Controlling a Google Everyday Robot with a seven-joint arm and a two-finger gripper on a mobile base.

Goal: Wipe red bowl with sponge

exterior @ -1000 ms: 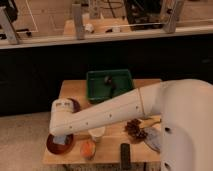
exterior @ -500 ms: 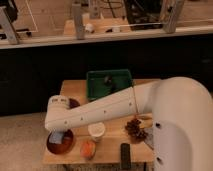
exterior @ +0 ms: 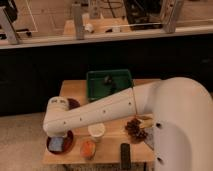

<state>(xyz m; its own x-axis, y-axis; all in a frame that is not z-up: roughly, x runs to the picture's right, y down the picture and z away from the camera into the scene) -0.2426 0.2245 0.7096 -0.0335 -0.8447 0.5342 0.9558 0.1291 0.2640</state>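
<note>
Single camera view, looking down along the white arm (exterior: 100, 112) toward a small wooden table (exterior: 70, 90). Gripper (exterior: 59, 136) at the far end of the arm, pointing down at the table's near left corner and almost wholly masked by the bulky wrist housing. Shut, possibly pinching something thin.

Directly beneath the gripper: the red bowl (exterior: 49, 145), upright on the table, its near, left and right rim exposed. Inside the bowl, right under the gripper: the sponge (exterior: 56, 144), a pale blue block probably held by it. Contact between gripper and sponge likely, judging by the overlap, but not confirmed.

Just to the right of the gripper: a white cup (exterior: 96, 131). Below that, nearer the table edge: a small orange round object (exterior: 87, 148). Farther right: a dark flat remote (exterior: 125, 155) and a brown spiky cluster (exterior: 135, 127), both well apart from the gripper. Beyond the gripper, across the table: a green bin (exterior: 95, 82), partly covered by the arm. Just behind the wrist: a sliver of a second dark red round item (exterior: 74, 103), not identifiable.

Progress, as a judgement: sponge already at the bowl, so reach and placement done; wiping itself either just under way or about to start. Left to do: rubbing the sponge round the bowl's inner surface, then lifting clear. No visible sign of the share of surface covered so far.
</note>
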